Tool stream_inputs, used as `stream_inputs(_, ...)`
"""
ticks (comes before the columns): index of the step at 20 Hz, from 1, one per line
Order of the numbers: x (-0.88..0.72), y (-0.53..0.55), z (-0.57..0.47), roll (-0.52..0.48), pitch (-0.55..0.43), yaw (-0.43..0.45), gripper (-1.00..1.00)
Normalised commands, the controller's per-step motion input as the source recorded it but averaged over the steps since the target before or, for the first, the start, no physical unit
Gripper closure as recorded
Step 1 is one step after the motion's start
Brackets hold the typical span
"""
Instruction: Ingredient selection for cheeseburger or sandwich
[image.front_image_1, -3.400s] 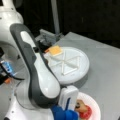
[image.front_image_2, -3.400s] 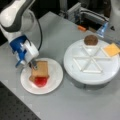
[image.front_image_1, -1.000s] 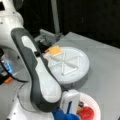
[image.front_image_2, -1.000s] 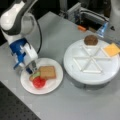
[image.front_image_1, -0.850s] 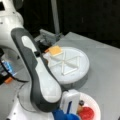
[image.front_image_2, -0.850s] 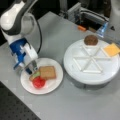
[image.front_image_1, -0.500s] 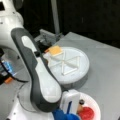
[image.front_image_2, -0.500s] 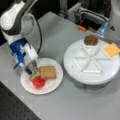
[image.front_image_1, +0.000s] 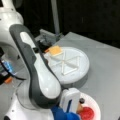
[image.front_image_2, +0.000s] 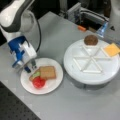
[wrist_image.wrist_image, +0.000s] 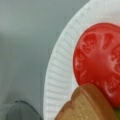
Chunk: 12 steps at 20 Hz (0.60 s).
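Observation:
In a front view my gripper hangs over the left rim of the small white plate, open, with nothing between its fingers. Just right of it lies the sandwich: a tan bread square leaning on green lettuce, with the red tomato round in front. The wrist view shows the tomato and the bread's edge on the ribbed plate. The dark brown patty and the orange cheese square rest on the round divided tray.
My arm's white and grey links fill the left of a front view, in front of the small plate and next to the divided tray with its cheese. Grey equipment stands behind the tray.
Since 3.4 s ago the bread has come to rest lower and further right on the small plate, and the tomato shows more. In the last second only my arm visibly moves, up a little.

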Motion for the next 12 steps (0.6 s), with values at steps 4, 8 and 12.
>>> stream_inputs(4, -0.10, 0.31, 0.51, -0.695, 0.325, -0.031, -1.00)
stream_inputs(8, -0.10, 0.51, 0.54, -0.821, 0.325, -0.054, -1.00)
stream_inputs(12, -0.16, 0.61, 0.53, -0.845, 0.272, -0.017, -1.00)
